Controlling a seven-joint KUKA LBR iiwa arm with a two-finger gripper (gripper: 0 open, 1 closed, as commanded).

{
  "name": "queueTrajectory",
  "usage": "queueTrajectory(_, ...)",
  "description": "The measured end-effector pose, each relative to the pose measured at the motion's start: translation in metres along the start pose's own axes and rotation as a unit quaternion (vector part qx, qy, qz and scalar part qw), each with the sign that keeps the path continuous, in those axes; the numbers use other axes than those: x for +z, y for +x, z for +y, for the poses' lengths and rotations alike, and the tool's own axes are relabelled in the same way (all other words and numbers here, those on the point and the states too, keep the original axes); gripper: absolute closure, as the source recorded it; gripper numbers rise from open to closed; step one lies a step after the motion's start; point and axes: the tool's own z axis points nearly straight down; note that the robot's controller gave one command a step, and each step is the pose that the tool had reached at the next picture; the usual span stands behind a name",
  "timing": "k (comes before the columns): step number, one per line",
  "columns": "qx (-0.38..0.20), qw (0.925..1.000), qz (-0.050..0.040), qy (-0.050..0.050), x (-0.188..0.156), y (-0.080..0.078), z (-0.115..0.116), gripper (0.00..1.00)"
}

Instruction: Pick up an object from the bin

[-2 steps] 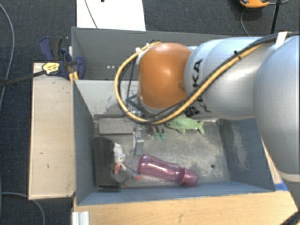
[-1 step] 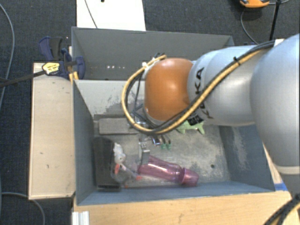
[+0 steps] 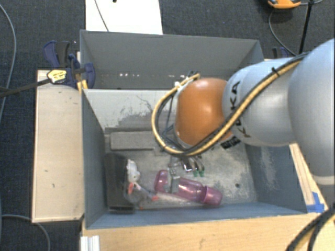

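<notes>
Seemingly, tool [image 3: 179,172] hovers over purple bottle [image 3: 199,193]; arm [image 3: 272,109] reads KUKA.

In bin [image 3: 167,61], bottle [image 3: 193,192] lying along front wall just under gripper [image 3: 183,170], figure [image 3: 132,175] to its left, slab [image 3: 115,184] leftmost, block [image 3: 131,140] behind these two

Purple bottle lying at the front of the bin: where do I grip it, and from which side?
Probably take the purple bottle at its thick middle, from straight above, closing across its width. It lies on its side along the front wall, its left end crowded by small clutter.
</notes>
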Motion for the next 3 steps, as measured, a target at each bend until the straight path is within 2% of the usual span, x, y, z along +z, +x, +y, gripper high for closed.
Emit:
queueTrajectory(1, -0.080, 0.9968, -0.0004, 0.000, 0.005, 0.013, -0.023, 0.00)
queueTrajectory(2, -0.157, 0.9876, -0.0015, 0.000, 0.021, 0.019, -0.033, 0.00)
queueTrajectory(3, -0.104, 0.9946, 0.0002, 0.000, 0.048, 0.022, -0.047, 1.00)
